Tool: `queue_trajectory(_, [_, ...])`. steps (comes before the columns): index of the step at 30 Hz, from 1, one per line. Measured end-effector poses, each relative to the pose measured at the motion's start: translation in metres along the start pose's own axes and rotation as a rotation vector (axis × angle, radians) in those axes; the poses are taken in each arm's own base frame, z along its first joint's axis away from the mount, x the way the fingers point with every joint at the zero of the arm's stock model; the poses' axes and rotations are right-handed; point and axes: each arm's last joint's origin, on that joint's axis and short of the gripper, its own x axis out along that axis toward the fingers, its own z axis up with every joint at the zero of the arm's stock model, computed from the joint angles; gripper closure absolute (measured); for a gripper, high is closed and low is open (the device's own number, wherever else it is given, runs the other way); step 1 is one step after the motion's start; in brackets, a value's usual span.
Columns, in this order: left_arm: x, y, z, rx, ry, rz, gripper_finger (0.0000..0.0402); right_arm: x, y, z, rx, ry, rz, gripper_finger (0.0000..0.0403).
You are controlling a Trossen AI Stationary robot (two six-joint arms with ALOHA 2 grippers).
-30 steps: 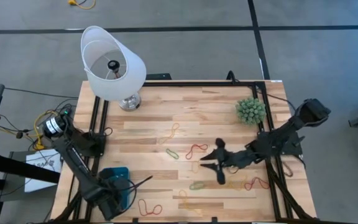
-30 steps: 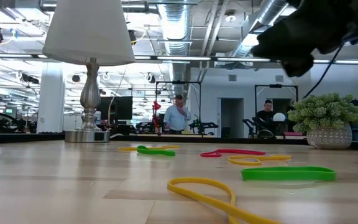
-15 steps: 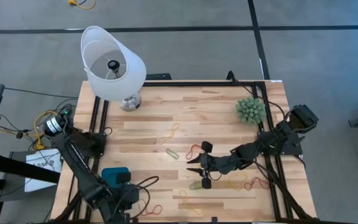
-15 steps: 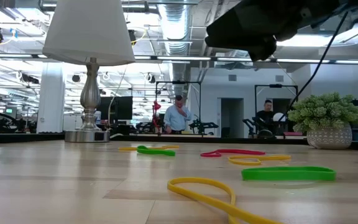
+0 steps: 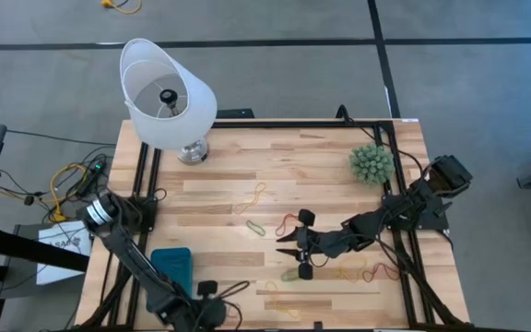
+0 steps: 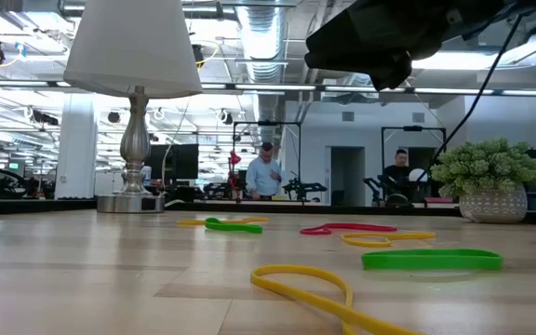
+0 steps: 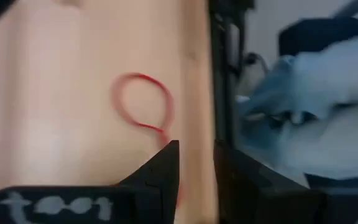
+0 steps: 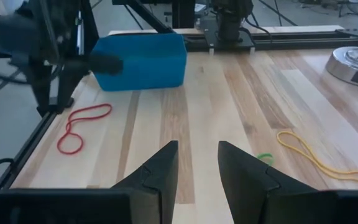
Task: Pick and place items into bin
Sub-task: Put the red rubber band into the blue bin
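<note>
Red band [image 7: 143, 109] lies just beyond left gripper [image 7: 194, 163] — apparently untouched (jaws parted).

1. A wooden table [image 5: 321, 175] stood on a grey floor [image 5: 275, 74].
2. A lamp with a white shade [image 5: 166, 92] and a silver base [image 5: 193, 151] occupied one far corner.
3. A spiky green plant [image 5: 372, 164] in a pot [image 6: 491, 203] stood at the opposite far corner.
4. Two people [image 6: 265, 173] were visible in the room behind.
</note>
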Motion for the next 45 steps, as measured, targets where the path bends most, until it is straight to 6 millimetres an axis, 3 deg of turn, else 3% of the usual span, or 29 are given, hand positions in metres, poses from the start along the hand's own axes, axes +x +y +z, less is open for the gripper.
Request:
queue_trajectory(7, [0.023, 0.002, -0.009, -0.043, 0.026, 0.014, 0.0314, 0.000, 0.000, 0.000, 0.051, 0.002, 0.000, 0.0295])
queue_trajectory(21, [0.018, -0.001, -0.005, 0.003, 0.028, 0.047, 0.0315, 0.000, 0.000, 0.000, 0.059, 0.003, 0.002, 0.0295])
queue_trajectory(29, [0.016, 0.008, -0.010, -0.002, 0.071, 0.154, 0.0315, 0.000, 0.000, 0.000, 0.059, 0.003, 0.001, 0.0295])
queue_trajectory(45, [0.018, 0.008, -0.008, -0.018, 0.024, 0.162, 0.0315, 0.000, 0.000, -0.001, 0.058, 0.004, 0.000, 0.0295])
